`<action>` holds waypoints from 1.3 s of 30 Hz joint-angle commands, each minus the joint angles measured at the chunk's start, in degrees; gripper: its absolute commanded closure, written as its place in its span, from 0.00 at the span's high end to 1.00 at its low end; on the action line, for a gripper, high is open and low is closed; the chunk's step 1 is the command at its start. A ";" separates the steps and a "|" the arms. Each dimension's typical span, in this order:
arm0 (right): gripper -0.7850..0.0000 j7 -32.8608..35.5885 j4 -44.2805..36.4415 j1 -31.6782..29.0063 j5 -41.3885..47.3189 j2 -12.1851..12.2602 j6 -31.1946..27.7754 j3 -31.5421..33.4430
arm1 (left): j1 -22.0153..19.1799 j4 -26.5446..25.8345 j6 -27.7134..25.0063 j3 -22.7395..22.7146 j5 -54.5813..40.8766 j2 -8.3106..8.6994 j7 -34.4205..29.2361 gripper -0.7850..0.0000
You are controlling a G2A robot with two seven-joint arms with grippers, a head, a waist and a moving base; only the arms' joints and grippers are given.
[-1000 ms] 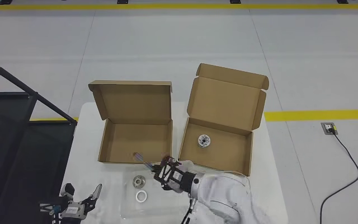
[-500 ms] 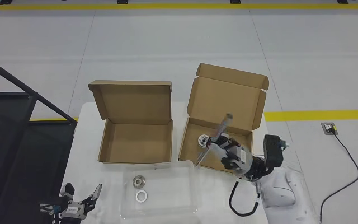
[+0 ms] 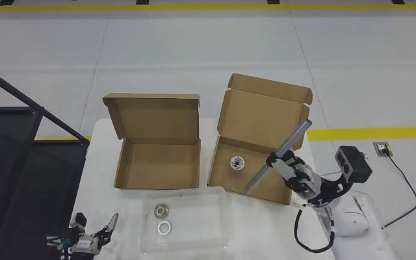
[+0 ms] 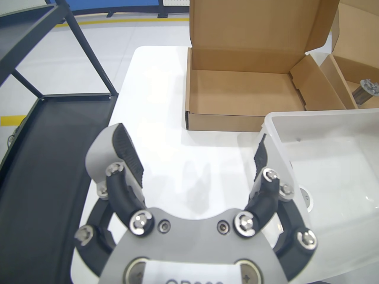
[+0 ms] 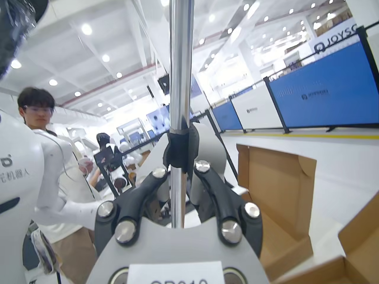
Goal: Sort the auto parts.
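Rod [image 3: 296, 136] tilted over right box [image 3: 215, 162]

Your right gripper [image 3: 284, 162] pinches the steel rod mid-shaft above the right box. Release it this steep and it could bounce out or hit the gear [image 3: 237, 162] inside. Your left gripper [image 4: 192, 140] rests spread, near left.

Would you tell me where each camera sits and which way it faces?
Top view: above the arms, facing down at the table; left gripper and right gripper show.
Left wrist view: on that wrist, facing the left box past open fingers.
Right wrist view: on that wrist, tilted toward the ceiling; fingers clamp the rod.
Shared: top and right wrist views show the rod.
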 commanded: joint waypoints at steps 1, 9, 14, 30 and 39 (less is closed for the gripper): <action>0.00 3.57 1.63 0.28 -1.79 0.88 0.00 -0.15 | 0.00 0.00 0.00 0.00 0.00 0.00 0.00 1.00; 0.00 16.15 12.92 5.14 -14.70 2.88 6.44 -1.23 | 0.00 0.00 0.00 0.00 0.00 0.00 0.00 1.00; 0.00 19.56 15.48 9.93 -29.04 2.25 26.20 -5.60 | 0.00 0.00 0.00 0.00 0.00 0.00 0.00 1.00; 0.00 29.83 30.39 23.81 -41.06 -0.32 38.66 -18.38 | 0.00 0.00 0.00 0.00 0.00 0.00 0.00 1.00; 0.41 28.73 38.20 27.39 -40.03 -1.77 38.90 -22.05 | 0.00 0.00 0.00 0.00 0.00 0.00 0.00 1.00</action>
